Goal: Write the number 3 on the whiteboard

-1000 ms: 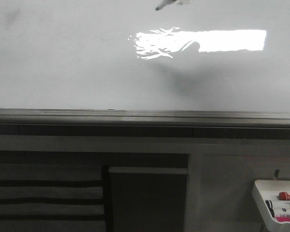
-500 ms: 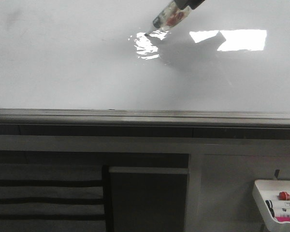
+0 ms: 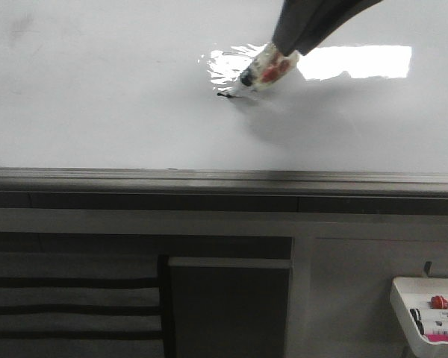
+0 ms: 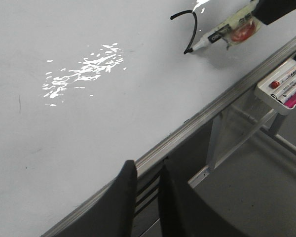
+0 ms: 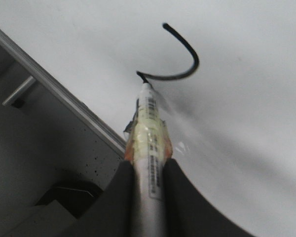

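The whiteboard [image 3: 97, 97] fills the upper front view, with a bright glare [image 3: 358, 61]. My right gripper [image 5: 148, 167] is shut on a clear-bodied marker [image 5: 149, 140], reaching in from the top [image 3: 313, 22]. The marker's tip touches the board at the end of the number 3's upper curve, which is a black curved hook. That hook also shows in the left wrist view [image 4: 195, 27], and as a small dark mark [image 3: 224, 94] from the front. My left gripper [image 4: 147, 164] hovers over the board's lower rail, narrowly open and holding nothing.
A grey metal rail [image 3: 224, 179] runs along the board's lower edge. A small white tray [image 3: 425, 309] [image 4: 278, 89] with several markers hangs below on the right. Below the rail are a dark panel [image 3: 228, 313] and frame bars.
The right gripper and marker came down from the top edge toward the lower left. The tip reached the board, and a black mark has appeared there.
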Robot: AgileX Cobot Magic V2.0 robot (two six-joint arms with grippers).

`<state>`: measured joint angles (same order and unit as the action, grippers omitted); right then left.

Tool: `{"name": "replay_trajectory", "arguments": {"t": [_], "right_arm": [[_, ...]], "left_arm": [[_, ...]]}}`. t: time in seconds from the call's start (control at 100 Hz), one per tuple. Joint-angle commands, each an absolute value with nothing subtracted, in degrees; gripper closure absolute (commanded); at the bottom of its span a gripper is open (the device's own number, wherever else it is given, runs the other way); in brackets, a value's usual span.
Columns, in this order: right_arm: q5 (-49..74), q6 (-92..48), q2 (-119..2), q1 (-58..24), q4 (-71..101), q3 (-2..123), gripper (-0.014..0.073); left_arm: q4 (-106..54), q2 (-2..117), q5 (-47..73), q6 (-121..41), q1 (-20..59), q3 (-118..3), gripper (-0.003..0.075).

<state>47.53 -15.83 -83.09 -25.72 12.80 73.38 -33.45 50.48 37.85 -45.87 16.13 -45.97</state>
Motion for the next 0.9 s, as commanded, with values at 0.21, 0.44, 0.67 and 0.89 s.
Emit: {"name": "replay_trajectory", "arguments": {"t": [0.21,0.44,0.67,0.89], "right_arm": [[32.92,-18.67,-83.02,-30.81,18.51,69.83,0.0654],[48.46,-30.03,-78.69,-32.57,20.04,75.48,0.0654],[45.38,-40.93,-68.02,-33.36,19.30,69.80,0.0654],[46.81,-53.72,-67.40,-33.36,19.32,69.80,0.0654]], "left_arm": [[-34.46,50.20,31.02,-45.45,15.97,-47.73,0.0640],[-36.32,50.20,28.63,-45.45,15.97,-47.73,0.0640],[-40.71,50.20,29.58,-45.70,16.23,-47.73,0.0640],[-40.84,50.36,37.76,-61.92,21.50,-50.45,0.0640]]}}
